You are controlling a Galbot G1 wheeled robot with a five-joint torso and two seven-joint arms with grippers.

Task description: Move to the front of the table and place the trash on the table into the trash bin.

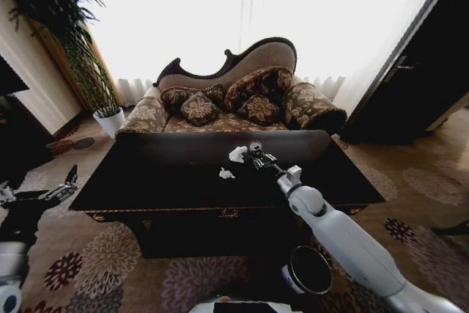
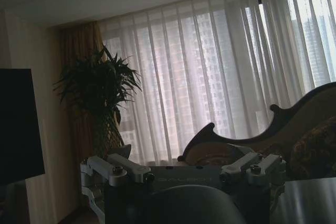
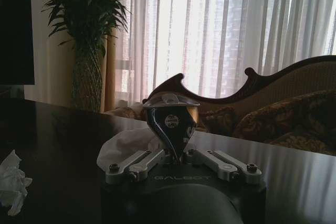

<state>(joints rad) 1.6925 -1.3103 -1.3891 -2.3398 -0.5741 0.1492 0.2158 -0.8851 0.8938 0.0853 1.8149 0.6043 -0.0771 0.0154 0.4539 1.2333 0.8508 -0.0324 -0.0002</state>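
Furniture sets the scene: the table, glossy black with gold trim, stands square in front of the robot, so the drive to its front looks done and the clearing is under way. Beyond it sits a patterned sofa, with a potted plant off to the left. On the floor at the near right, just below the table's front edge, waits the trash bin, close enough for a short swing from the tabletop. The right arm stretches across the table so that the right gripper reaches the far middle of the top, right beside the larger white paper bit; the right wrist view shows its fingers closing on the narrow bottom of a crushed black can, with that paper lying just behind it. A smaller paper bit lies nearer, apart from the gripper. The left gripper hangs idle beyond the table's left end, its fingers spread wide and empty.
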